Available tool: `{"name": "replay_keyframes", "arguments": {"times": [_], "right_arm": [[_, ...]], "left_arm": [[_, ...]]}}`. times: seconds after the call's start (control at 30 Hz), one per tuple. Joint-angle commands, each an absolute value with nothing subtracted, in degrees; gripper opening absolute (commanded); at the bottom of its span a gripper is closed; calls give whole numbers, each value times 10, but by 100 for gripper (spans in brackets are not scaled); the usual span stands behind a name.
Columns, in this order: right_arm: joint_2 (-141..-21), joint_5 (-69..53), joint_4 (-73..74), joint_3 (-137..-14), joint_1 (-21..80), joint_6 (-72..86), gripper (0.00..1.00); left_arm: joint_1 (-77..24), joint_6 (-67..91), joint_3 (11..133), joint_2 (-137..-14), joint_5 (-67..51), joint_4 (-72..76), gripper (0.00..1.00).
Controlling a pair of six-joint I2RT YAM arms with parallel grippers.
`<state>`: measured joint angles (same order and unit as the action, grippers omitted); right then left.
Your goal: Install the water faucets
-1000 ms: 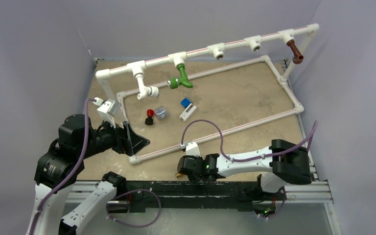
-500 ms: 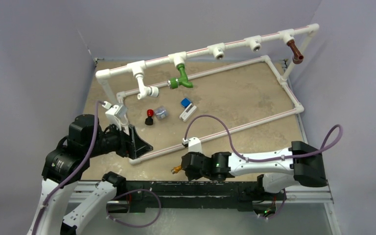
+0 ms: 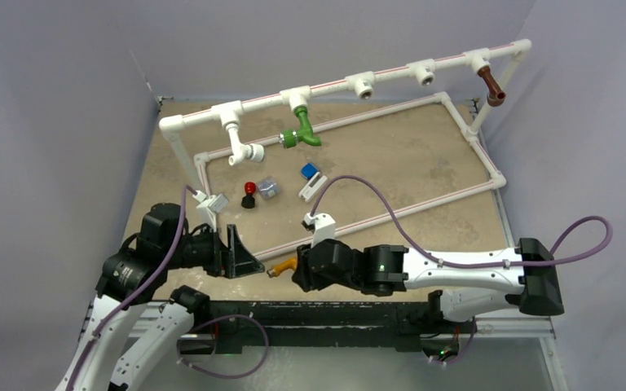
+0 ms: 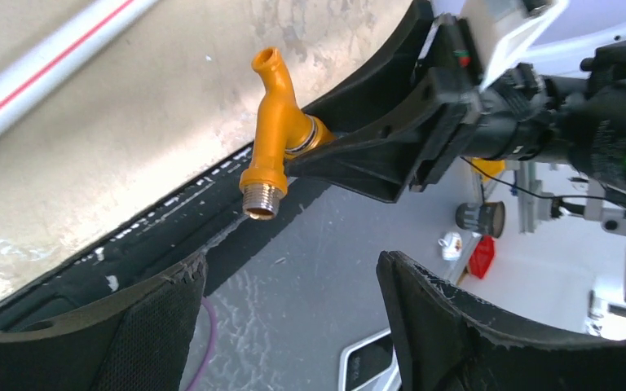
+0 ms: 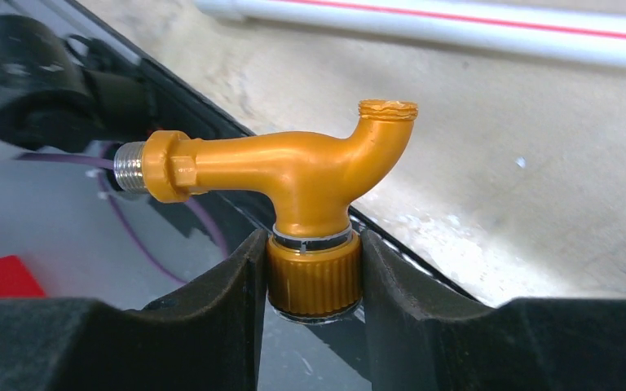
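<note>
The orange faucet (image 3: 281,267) hangs over the table's near edge, with my right gripper (image 3: 296,271) shut on its ribbed cap. In the right wrist view the faucet (image 5: 293,173) lies sideways, silver thread to the left, its cap pinched between the fingers (image 5: 314,281). My left gripper (image 3: 249,261) faces it from the left, open and holding nothing. Its wrist view has the faucet (image 4: 274,134) just beyond the open fingers (image 4: 289,326), threaded end down. A green faucet (image 3: 301,130) and a brown faucet (image 3: 491,85) hang from the white pipe rail (image 3: 391,72).
A white pipe frame (image 3: 424,204) lies on the tan table, its near bar close behind both grippers. Inside it sit a red-and-black knob (image 3: 249,194), a small clear piece (image 3: 268,187) and a blue-and-white piece (image 3: 310,179). A white elbow fitting (image 3: 244,151) hangs from the rail.
My right arm has risen and moved slightly left, bringing the orange faucet up toward the left gripper. The left arm has come down and right to face it, still open.
</note>
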<state>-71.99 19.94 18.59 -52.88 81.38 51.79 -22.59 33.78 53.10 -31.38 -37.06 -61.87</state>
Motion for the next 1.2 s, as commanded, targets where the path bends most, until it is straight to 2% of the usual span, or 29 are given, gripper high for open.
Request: {"name": "replay_keyframes", "arguments": {"times": [0.0, 0.3, 0.47, 0.8, 0.97, 1.0, 1.03, 1.07, 1.17], "right_arm": [[-718, 195, 149, -598, 817, 496, 0], [-761, 188, 132, -663, 824, 468, 0], [-770, 199, 136, -677, 826, 468, 0], [-769, 210, 145, -678, 831, 474, 0], [-761, 219, 149, -669, 833, 479, 0], [-761, 220, 150, -667, 833, 479, 0], [-760, 221, 150, -665, 834, 478, 0], [-760, 221, 149, -663, 834, 477, 0], [-752, 212, 133, -654, 834, 473, 0]], "left_arm": [[-227, 392, 491, -298, -435, -554, 76], [-228, 440, 458, -287, -457, -518, 74], [-228, 449, 442, -281, -472, -508, 63], [-228, 447, 434, -276, -475, -514, 48], [-227, 450, 432, -275, -478, -515, 35], [-227, 449, 432, -275, -480, -514, 25], [-228, 450, 431, -275, -483, -511, 5], [-228, 450, 430, -275, -486, -510, 0], [-228, 455, 427, -270, -493, -502, 0]]}}
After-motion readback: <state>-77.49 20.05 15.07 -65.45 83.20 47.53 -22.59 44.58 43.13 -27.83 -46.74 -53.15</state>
